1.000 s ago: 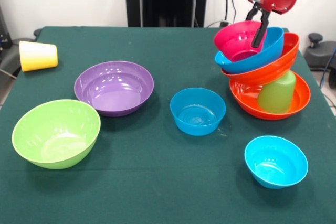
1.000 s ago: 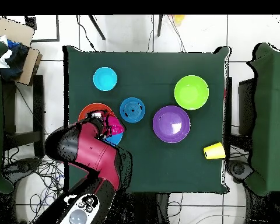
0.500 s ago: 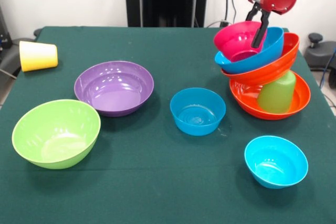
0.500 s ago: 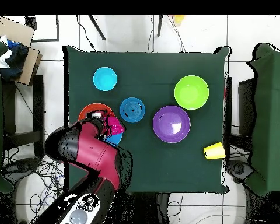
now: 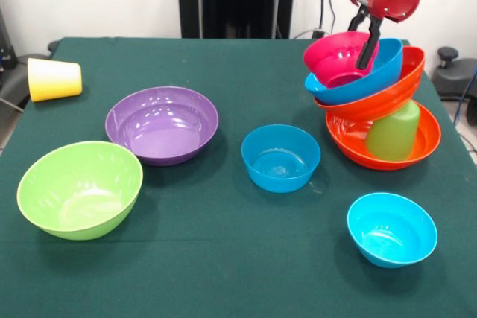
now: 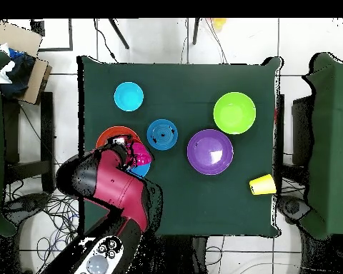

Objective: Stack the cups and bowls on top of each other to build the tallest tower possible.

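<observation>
Straddling the pink bowl [image 5: 339, 56] rim atop the leaning tower [image 5: 376, 102] — pincer [image 5: 364, 39] spread, not clamped.

Open cloth between purple bowl [image 5: 162, 124], tower [image 5: 373, 94]

I see the dark green table [image 6: 181, 207] mid-frame; cyan bowl [image 6: 128, 96] upper left, blue bowl [image 6: 162, 134] below it; lime green bowl [image 6: 235, 113] and purple bowl [image 6: 210, 151] right of centre; yellow cup [image 6: 262, 185] lower right; red arm [image 6: 106, 187] covering the tower [image 6: 131, 146] at left.
</observation>
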{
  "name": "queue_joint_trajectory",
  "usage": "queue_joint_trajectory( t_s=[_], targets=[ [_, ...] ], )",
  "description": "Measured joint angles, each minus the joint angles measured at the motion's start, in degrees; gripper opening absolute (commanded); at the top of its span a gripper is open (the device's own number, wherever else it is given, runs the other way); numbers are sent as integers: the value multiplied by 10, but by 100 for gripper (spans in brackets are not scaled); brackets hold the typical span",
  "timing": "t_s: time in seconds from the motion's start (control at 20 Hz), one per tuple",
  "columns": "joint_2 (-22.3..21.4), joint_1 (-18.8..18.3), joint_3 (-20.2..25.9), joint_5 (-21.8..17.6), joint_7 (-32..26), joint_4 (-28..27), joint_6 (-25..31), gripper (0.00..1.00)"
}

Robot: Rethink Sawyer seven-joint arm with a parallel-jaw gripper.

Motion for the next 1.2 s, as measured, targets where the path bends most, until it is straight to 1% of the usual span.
queue_joint_trajectory(
  t_s=[0.45,0.6,0.7,0.75,0.8,0.9,1.1,1.2],
  targets=[
    [0,0,0,0,0,1,0,100],
    [-1,2,0,0,0,1,15,100],
    [-5,4,0,0,0,1,37,100],
    [-14,6,0,0,0,2,69,100],
    [-17,7,0,0,0,2,79,100],
    [-30,11,0,0,0,3,117,100],
    [-54,19,0,0,0,4,164,100],
    [-61,21,0,0,0,4,173,100]
  ],
)
